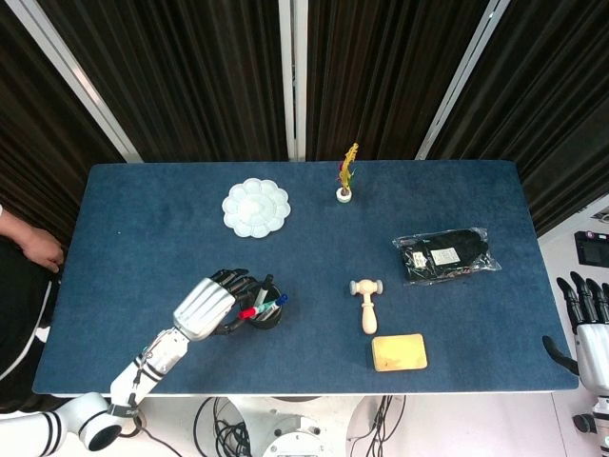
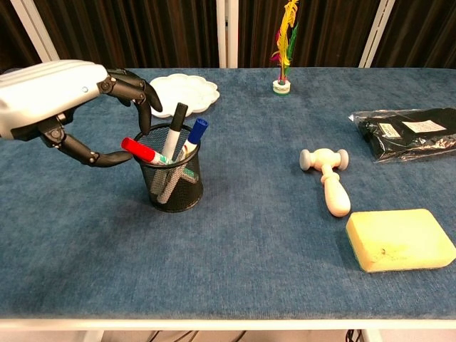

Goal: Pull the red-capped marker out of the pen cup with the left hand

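A black mesh pen cup (image 2: 175, 184) stands on the blue table, left of centre. The red-capped marker (image 2: 138, 151) leans out of it to the left, beside a black marker (image 2: 174, 129) and a blue-capped one (image 2: 197, 132). My left hand (image 2: 51, 94) hovers just left of the cup, fingers spread; its thumb tip lies under the red cap and its other fingers arch above the rim, not closed on the marker. In the head view the left hand (image 1: 205, 305) sits against the cup (image 1: 267, 317). My right hand (image 1: 592, 328) hangs open off the table's right edge.
A white palette (image 2: 182, 91) lies behind the cup. A feather toy (image 2: 283, 43) stands at the back centre. A wooden mallet (image 2: 328, 175), a yellow sponge (image 2: 399, 239) and a black bag (image 2: 413, 132) lie to the right. A person's hand (image 1: 38, 249) shows at the left edge.
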`<state>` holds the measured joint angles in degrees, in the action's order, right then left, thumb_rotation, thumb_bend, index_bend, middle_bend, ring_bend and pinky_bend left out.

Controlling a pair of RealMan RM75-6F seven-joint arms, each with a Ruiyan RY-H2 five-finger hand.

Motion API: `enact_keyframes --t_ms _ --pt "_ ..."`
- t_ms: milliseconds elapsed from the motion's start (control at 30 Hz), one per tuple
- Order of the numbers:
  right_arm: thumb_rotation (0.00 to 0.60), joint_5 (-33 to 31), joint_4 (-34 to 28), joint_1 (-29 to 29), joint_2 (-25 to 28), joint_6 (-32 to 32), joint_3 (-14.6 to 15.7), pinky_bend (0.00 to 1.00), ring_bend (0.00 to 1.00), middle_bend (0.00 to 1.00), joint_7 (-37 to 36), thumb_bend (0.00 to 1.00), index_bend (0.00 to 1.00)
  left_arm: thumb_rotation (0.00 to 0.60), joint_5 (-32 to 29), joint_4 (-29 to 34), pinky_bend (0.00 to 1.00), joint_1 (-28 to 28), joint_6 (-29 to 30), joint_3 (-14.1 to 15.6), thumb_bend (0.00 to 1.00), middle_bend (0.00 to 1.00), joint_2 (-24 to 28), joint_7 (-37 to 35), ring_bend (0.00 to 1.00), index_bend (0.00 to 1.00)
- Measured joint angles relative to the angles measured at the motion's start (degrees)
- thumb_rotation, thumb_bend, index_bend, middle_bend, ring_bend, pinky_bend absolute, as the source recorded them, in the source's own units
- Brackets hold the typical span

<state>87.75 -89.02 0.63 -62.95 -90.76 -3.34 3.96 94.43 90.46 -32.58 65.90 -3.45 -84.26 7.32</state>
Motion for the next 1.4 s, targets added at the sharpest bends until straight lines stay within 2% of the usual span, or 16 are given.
enact_keyframes --t_ms 633,1100,1400 --pt "0.600 -0.6 0.6 0.0 -0.2 0.7 0.1 0.00 0.00 0.00 -0.7 0.15 0.00 0.600 -0.8 -0.2 0.28 -0.7 0.2 0.9 0.31 0.25 -0.5 -0.2 0.17 0.53" --pt "0.600 -0.7 0.7 -0.1 -0.4 0.9 0.0 0.00 0.00 0.00 -0.6 0.15 0.00 0.600 -1.6 0.4 0.28 -1.2 0.2 0.9 0.35 0.26 -0.5 0.2 0.17 0.59" --pt "0.600 -0.4 0.4 0.1 0.0 0.2 0.0 0.00 0.00 0.00 -0.7 0.15 0.00 0.600 -2.4 4.9 0.28 -1.1 0.5 0.5 0.37 0.26 2.6 -0.2 0.17 0.59"
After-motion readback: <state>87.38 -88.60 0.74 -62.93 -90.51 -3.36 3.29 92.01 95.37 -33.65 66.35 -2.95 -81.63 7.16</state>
